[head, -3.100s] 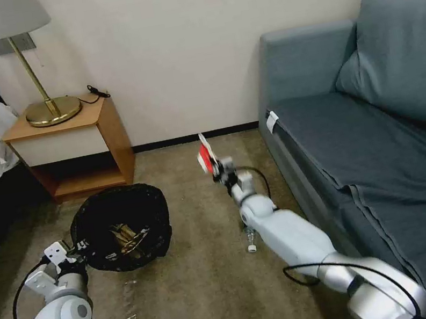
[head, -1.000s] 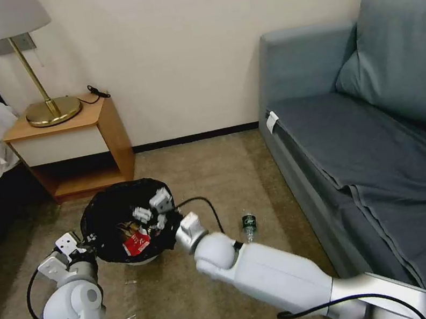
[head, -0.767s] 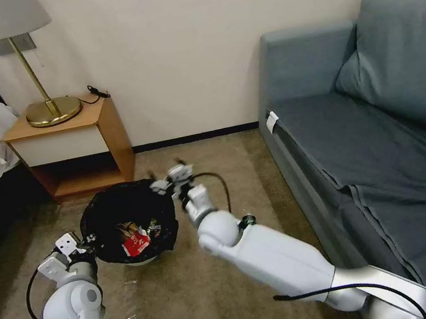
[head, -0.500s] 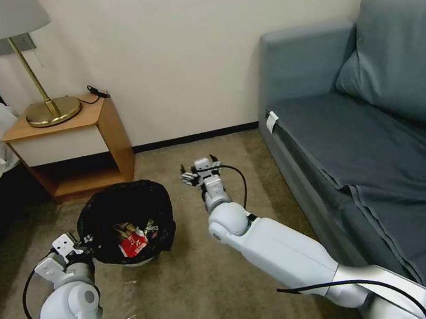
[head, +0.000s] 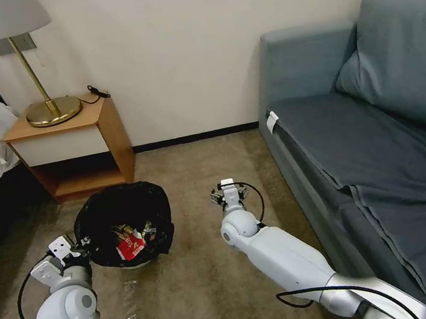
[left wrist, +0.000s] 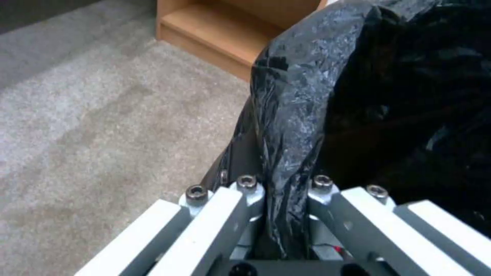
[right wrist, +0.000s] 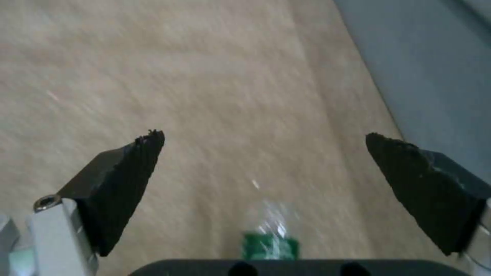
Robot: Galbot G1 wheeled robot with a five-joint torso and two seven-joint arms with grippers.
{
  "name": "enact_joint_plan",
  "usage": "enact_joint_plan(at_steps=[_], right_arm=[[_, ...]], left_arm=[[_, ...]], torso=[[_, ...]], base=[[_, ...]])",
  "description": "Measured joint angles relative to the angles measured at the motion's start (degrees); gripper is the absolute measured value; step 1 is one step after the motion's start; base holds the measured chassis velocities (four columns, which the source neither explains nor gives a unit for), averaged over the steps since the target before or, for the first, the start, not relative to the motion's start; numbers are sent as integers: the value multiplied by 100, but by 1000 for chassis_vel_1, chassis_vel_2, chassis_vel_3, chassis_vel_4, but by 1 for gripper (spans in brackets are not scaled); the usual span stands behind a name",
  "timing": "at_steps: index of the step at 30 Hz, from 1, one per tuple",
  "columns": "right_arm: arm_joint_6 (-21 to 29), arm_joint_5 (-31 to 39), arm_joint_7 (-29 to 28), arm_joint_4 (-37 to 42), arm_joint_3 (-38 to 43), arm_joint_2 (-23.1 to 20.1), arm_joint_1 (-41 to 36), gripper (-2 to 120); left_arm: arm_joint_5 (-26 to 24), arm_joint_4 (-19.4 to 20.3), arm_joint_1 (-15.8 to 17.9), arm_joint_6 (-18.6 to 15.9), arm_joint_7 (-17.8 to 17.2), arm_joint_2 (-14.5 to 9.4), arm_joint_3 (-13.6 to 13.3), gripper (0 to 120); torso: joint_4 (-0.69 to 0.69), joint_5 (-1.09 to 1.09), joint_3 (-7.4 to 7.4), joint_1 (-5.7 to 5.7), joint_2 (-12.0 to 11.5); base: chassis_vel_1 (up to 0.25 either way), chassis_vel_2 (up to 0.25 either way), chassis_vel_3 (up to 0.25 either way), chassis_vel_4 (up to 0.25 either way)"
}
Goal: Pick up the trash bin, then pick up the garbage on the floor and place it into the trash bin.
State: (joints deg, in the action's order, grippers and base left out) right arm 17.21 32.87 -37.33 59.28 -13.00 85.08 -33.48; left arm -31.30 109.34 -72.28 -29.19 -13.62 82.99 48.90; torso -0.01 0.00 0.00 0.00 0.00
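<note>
L gripper point(head: 78, 246) clamped on rim of trash bin point(head: 124, 224); bin on carpet point(head: 208, 291) by nightstand point(head: 74, 144), red-white packet point(head: 129, 246) + wrappers inside. R gripper point(head: 228, 194) over carpet nr sofa point(head: 363, 145).
L wrist: fingers point(left wrist: 245, 199) pinch black bag point(left wrist: 291, 126).
R wrist: R gripper point(right wrist: 261, 168) wide open, empty; bottle point(right wrist: 270, 239), green label, on carpet just below it.

Left claw point(left wrist: 280, 191) clamped; right claw point(right wrist: 263, 172) spread.
</note>
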Motion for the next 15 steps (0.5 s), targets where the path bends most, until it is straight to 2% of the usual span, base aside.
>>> enact_joint_plan(at_steps=[9,15], right_arm=[[516,83,215,-117,371,16,-273,100],[521,-4,523,-315,523,107,-344,100]], left_arm=[[62,78,-50,-26,-10,12,-14,3],[135,119,-146,-34,-16,70,-35,3]], torso=[[0,0,0,0,0],[1,0,0,0,0]], base=[[0,0,0,0],[0,0,0,0]])
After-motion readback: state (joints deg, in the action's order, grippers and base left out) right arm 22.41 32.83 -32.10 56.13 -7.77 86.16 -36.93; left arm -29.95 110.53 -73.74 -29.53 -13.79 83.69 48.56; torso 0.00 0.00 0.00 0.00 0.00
